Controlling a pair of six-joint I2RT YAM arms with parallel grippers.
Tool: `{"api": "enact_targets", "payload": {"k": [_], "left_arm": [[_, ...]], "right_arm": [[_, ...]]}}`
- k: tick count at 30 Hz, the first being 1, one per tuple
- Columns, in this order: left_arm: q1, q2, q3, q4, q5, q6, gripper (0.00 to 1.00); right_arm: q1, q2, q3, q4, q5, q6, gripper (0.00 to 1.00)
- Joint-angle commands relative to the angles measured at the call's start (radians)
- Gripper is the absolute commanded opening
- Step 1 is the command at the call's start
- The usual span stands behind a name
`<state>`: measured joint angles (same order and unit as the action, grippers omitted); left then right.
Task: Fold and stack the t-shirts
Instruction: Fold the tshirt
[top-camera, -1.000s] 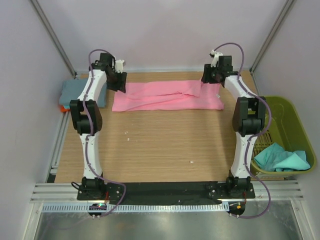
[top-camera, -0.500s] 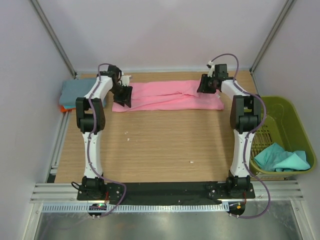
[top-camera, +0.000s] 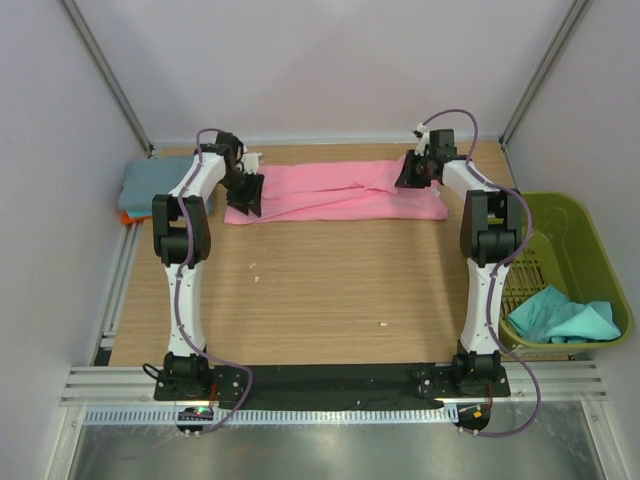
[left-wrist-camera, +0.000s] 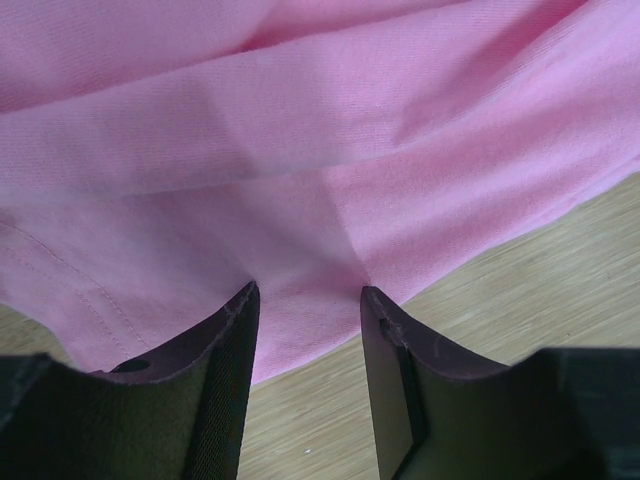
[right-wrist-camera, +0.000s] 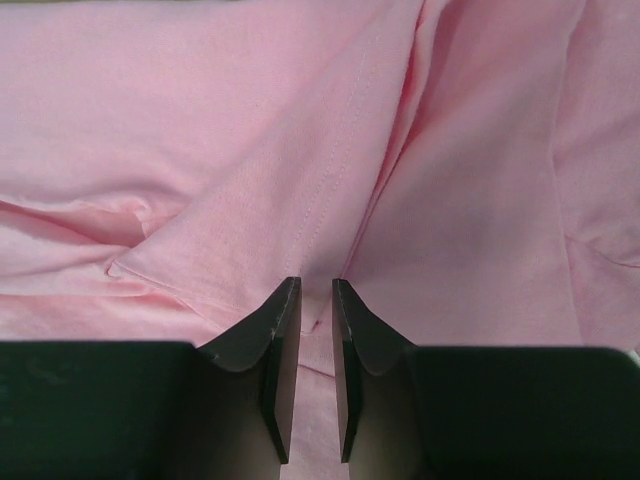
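Spread t-shirt (top-camera: 335, 192): lay lengthwise across the far part of the surface (top-camera: 320, 290).
Left claw (top-camera: 250, 194): sat on its left end.
Right claw (top-camera: 409, 172): sat on its right end.
Folded stack (top-camera: 150, 185): lay at far left, beside the shirt.
Basket (top-camera: 590, 232): stood right of the surface.
Crumpled t-shirt (top-camera: 560, 315): lay in the basket's near end.

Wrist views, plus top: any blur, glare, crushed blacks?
Left wrist: even light, pink t-shirt in focus, left claw dark, edges soft. Right wrist: stitching crisp, right claw near black. Top external: soft shadows, no glare on the table.
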<state>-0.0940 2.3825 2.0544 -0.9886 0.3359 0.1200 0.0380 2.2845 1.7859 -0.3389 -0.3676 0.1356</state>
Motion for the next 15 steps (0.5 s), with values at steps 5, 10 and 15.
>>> {"api": "enact_targets", "payload": {"k": [5,10,15], "left_arm": [[0.007,0.012,-0.005,0.015,-0.009,-0.002,0.46],[0.008,0.007,-0.010,0.016,-0.011,-0.002,0.46],[0.007,0.003,-0.025,0.024,-0.009,-0.006,0.46]], "right_arm": [[0.005,-0.010,-0.022,0.014,-0.028,0.015,0.25],[0.005,-0.005,-0.043,0.017,-0.030,0.012,0.25],[0.007,0.001,-0.019,0.021,-0.047,0.016,0.13]]}}
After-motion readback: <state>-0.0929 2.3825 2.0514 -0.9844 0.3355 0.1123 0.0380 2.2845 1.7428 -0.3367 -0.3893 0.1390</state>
